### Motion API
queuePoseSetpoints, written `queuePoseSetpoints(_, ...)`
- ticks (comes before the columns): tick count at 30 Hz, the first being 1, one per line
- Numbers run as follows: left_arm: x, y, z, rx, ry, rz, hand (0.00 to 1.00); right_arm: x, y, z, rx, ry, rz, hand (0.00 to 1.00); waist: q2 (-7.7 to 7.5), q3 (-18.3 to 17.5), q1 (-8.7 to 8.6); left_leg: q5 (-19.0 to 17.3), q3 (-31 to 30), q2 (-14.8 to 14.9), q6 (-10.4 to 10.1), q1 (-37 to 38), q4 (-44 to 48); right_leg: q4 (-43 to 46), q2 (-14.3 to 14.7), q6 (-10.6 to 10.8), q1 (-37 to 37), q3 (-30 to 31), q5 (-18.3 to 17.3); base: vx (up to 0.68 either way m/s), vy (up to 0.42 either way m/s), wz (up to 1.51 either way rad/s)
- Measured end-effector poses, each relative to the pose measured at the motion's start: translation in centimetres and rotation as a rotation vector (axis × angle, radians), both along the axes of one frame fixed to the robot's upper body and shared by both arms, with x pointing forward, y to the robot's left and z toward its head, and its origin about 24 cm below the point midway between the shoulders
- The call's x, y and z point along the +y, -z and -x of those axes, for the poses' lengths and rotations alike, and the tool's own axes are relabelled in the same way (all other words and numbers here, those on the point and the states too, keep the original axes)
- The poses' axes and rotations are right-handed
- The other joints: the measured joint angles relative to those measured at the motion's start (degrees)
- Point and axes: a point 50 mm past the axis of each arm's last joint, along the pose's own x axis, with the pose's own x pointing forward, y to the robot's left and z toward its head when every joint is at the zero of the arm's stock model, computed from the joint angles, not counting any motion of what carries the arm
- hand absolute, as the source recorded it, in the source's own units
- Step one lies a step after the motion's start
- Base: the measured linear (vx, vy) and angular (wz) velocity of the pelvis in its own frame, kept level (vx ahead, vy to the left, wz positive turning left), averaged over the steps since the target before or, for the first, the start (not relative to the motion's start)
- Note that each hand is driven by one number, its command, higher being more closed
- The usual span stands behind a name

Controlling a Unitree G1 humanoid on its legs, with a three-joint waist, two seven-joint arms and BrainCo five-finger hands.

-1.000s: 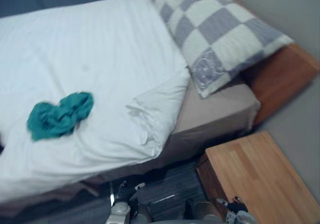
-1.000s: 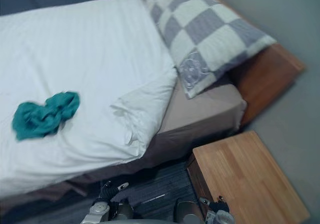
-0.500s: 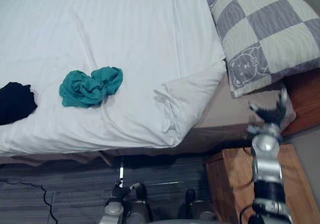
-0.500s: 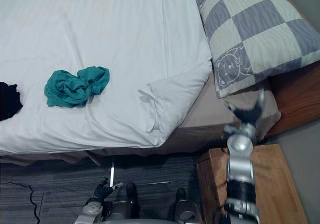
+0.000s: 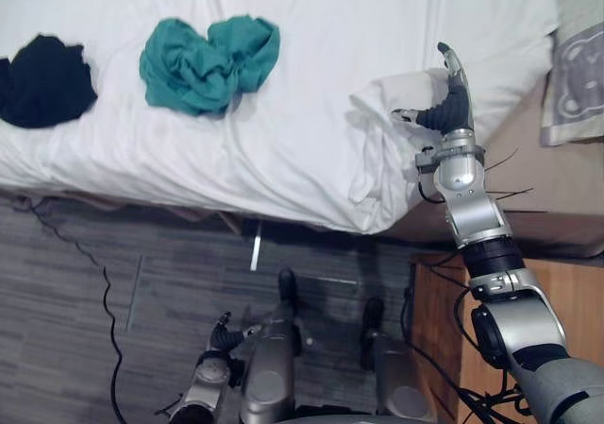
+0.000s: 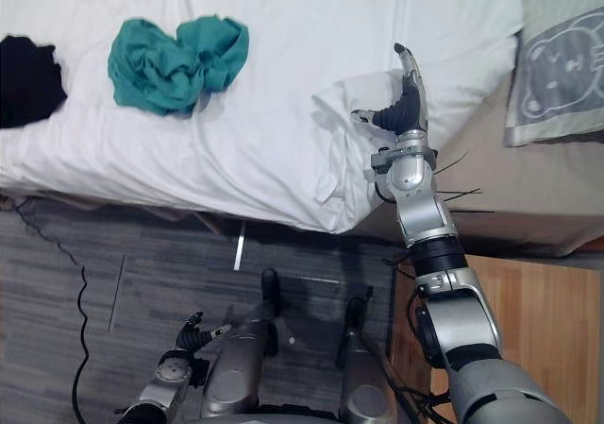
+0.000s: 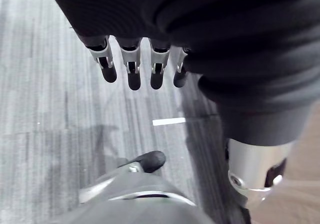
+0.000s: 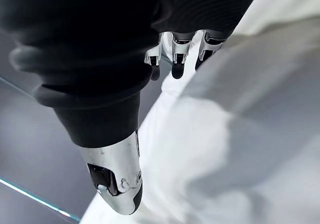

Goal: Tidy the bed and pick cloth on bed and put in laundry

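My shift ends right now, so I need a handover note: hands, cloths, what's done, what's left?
Right hand: open, fingers straight, over the turned-back corner of the white duvet; contact unclear.
Left hand: open, empty, low above the floor.
Teal cloth and black cloth lie crumpled on the duvet, apart from each other.
Done: nothing picked up.
Left: smooth the corner, take both cloths to the laundry.

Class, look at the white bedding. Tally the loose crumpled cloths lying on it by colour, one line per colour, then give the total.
teal cloth: 1
black cloth: 1
Total: 2
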Motion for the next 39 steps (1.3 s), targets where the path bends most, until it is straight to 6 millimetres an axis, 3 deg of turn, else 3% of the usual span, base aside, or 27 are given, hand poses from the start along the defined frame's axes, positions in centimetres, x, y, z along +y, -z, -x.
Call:
queuePoseSetpoints(4,0.0,-0.1,-0.2,-0.005,0.004,-0.012,0.00,-1.2,1.3,-1.1,0.088,0.054,0.003,1.00,0.23,0.1,0.56,1.0,-1.1,-0.2,0.1,-1.6,-0.6,2.3,-0.2,-0.2,-2.4,-0.3,-0.6,-0.03,0.015,0.11)
queuePoseSetpoints(10,-0.4,-0.2,-0.7,-0.016,0.022,-0.005,0.00,-3.7,0.4,-1.6,0.104,0.141,-0.004,1.00,0.87,0.4,0.55,2.0,-2.1,-0.7,-0.2,-1.4,-1.7,5.8,-1.0,-0.1,-3.8,-0.8,-2.4,-0.04,0.007,0.10)
queuePoseSetpoints(13,-0.5,-0.3,-0.7,-0.020,0.024,-0.004,0.00,-5.3,0.9,-0.8,0.092,0.183,-0.058,1.00,0.87,0.5,0.35,3.5,-2.0,-0.6,0.0,0.1,-4.0,5.9,-0.8,-0.1,-3.4,-0.8,-2.4,0.00,0.000,0.00)
queuePoseSetpoints(16,-0.6,-0.3,-0.8,-0.023,0.024,0.001,0.00,-7.2,3.3,1.0,0.107,0.243,-0.101,1.00,0.74,0.5,0.15,3.4,-1.8,-0.9,0.0,2.5,-4.0,5.2,-1.0,-0.1,-0.8,-0.5,-2.3,0.00,0.000,0.00)
queuePoseSetpoints(17,-0.7,-0.4,-0.8,-0.029,0.024,0.002,0.00,-8.0,4.5,1.8,0.125,0.269,-0.110,0.00,0.64,0.4,-0.30,3.4,-1.8,-1.1,0.0,3.4,-4.1,4.6,-1.1,0.0,0.5,-0.5,-2.3,0.03,0.012,0.03)
queuePoseSetpoints(23,-0.3,-0.5,-0.7,-0.025,0.027,0.009,0.00,-12.7,11.1,6.5,0.271,0.458,-0.257,0.00,-1.37,-1.5,-2.70,3.2,1.6,-0.9,-0.2,5.1,-4.2,1.9,-0.8,1.4,1.4,2.7,-0.8,-0.01,0.015,-0.23)
queuePoseSetpoints(28,-0.8,-0.1,-0.3,0.000,0.031,0.035,0.00,-13.7,13.8,8.6,0.287,0.517,-0.460,0.00,-2.06,-5.1,-2.76,2.1,3.8,-0.6,-0.2,7.8,-4.2,-1.7,-0.2,1.7,4.6,4.6,0.9,0.02,-0.003,-0.24)
queuePoseSetpoints(30,-0.7,0.3,0.7,0.026,0.019,0.039,0.00,-14.1,16.0,10.5,0.325,0.584,-0.563,0.00,-2.28,-6.8,-2.71,1.4,4.3,-0.7,-0.4,8.7,-4.3,-2.6,-0.2,1.7,5.7,4.7,0.9,0.04,0.008,-0.03)
queuePoseSetpoints(33,0.1,0.9,2.3,0.069,-0.057,0.048,0.00,-16.7,20.0,16.3,0.447,0.816,-0.625,0.00,-2.72,-8.6,-3.22,1.1,4.4,-0.7,-0.2,9.5,-4.5,-3.3,-0.4,1.9,7.0,4.9,1.0,0.08,-0.004,-0.04)
queuePoseSetpoints(35,0.4,1.2,3.4,0.094,-0.092,0.053,0.00,-18.6,18.8,19.7,0.429,0.954,-0.517,0.00,-2.76,-8.8,-4.92,0.8,4.8,-0.7,-0.2,10.7,-4.5,-3.3,-0.6,2.0,7.8,5.4,1.1,0.05,0.003,-0.17)
queuePoseSetpoints(38,0.7,1.7,4.7,0.127,-0.117,0.052,0.00,-19.9,15.8,21.8,0.320,1.076,-0.357,0.00,-3.21,-10.7,-6.54,0.4,6.0,-0.6,-0.6,11.6,-4.5,-3.7,-0.2,2.1,8.1,6.1,1.1,0.00,0.004,-0.26)
queuePoseSetpoints(39,0.8,1.8,5.1,0.141,-0.119,0.051,0.00,-20.2,15.3,22.4,0.305,1.115,-0.304,1.00,-3.62,-12.0,-6.83,0.1,6.1,-0.3,-0.9,12.0,-4.5,-4.1,0.0,2.3,8.4,6.3,1.0,0.00,-0.009,-0.19)
